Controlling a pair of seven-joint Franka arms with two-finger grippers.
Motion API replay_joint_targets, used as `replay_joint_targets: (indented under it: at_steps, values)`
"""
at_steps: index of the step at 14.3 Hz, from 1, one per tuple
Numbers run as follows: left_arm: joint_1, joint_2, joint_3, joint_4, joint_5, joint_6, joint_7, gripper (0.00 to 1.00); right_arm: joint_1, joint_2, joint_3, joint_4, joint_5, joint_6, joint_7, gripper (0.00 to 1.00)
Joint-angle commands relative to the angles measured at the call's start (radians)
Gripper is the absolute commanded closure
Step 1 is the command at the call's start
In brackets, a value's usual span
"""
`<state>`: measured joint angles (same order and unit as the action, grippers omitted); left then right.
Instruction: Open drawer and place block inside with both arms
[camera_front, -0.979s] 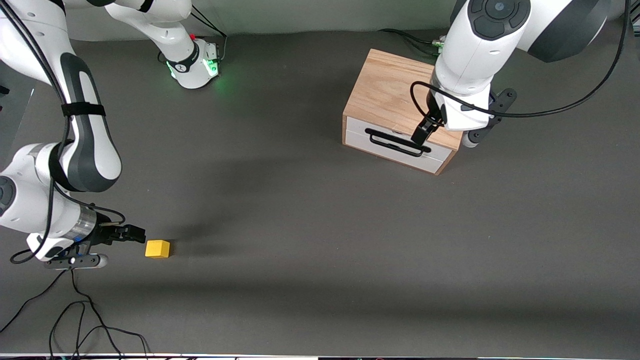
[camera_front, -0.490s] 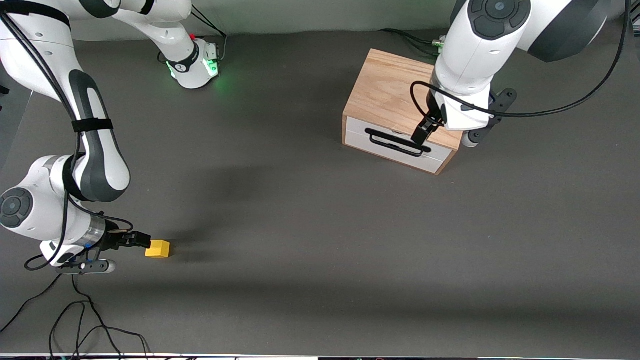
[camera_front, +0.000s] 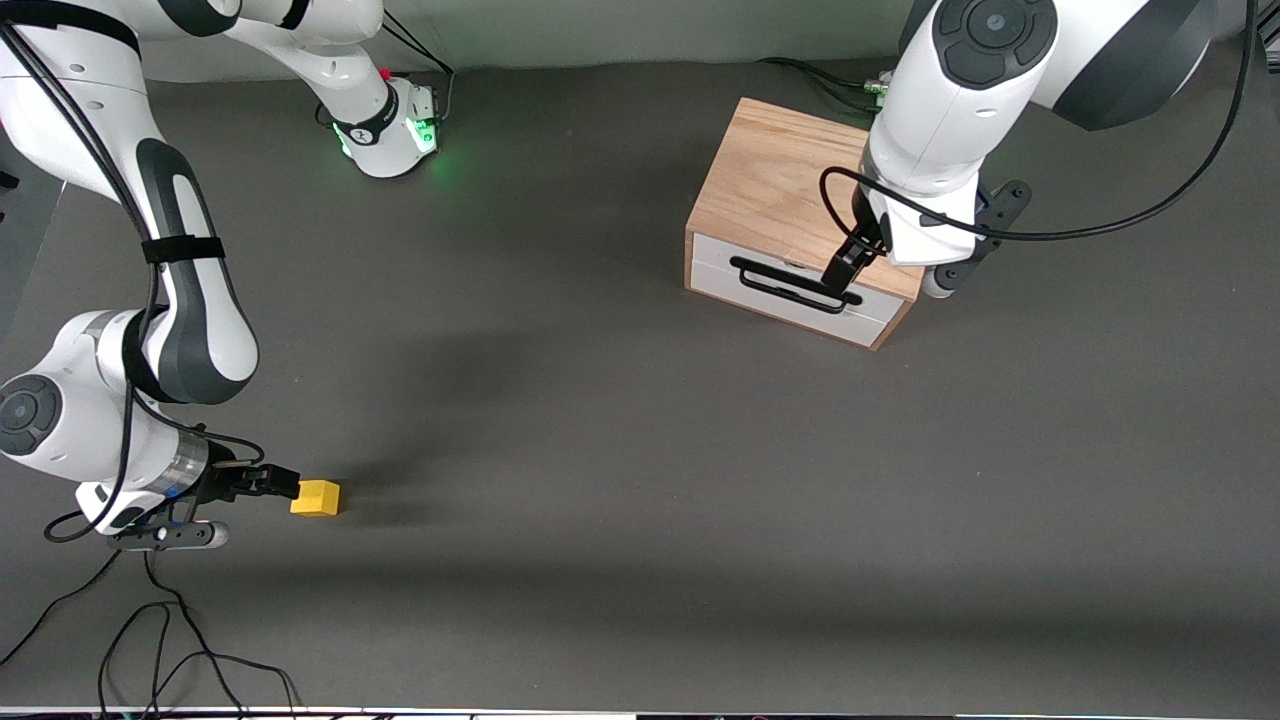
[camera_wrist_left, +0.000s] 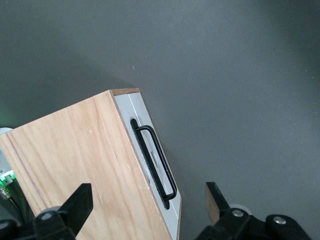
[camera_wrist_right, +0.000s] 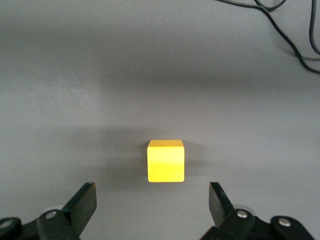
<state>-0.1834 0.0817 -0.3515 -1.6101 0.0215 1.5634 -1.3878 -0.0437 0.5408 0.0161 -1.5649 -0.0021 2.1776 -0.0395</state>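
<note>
The yellow block (camera_front: 316, 497) (camera_wrist_right: 166, 160) lies on the dark table toward the right arm's end. My right gripper (camera_front: 283, 483) (camera_wrist_right: 150, 202) hangs open above the table near it, its fingertips well clear of the block with nothing between them. The oak cabinet (camera_front: 775, 185) (camera_wrist_left: 75, 160) stands toward the left arm's end. Its white drawer (camera_front: 800, 300) (camera_wrist_left: 137, 120) is shut, the black handle (camera_front: 790, 285) (camera_wrist_left: 156, 160) lying against its front. My left gripper (camera_front: 845, 270) (camera_wrist_left: 148, 205) hangs open over the cabinet's front edge, above the handle, gripping nothing.
Loose black cables (camera_front: 150, 640) (camera_wrist_right: 290, 30) trail on the table near the front camera at the right arm's end. The right arm's green-lit base (camera_front: 390, 130) stands at the back. More cables (camera_front: 830, 80) run beside the cabinet's back corner.
My right arm has lowered its open gripper a little near the block. The left gripper has hardly moved above the handle. The block and drawer are unchanged.
</note>
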Motion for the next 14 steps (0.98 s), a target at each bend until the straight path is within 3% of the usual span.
replay_joint_targets:
  at_steps: [1,14]
  values:
    - [-0.082,0.173,-0.101,0.147,0.066,0.006,-0.396,0.0,0.008,-0.007,-0.002,0.022,-0.01,-0.015,-0.01,0.0]
    - [-0.044,0.22,-0.099,0.104,0.054,0.047,-0.364,0.0,0.001,-0.024,-0.002,0.028,-0.009,-0.076,-0.019,0.0]
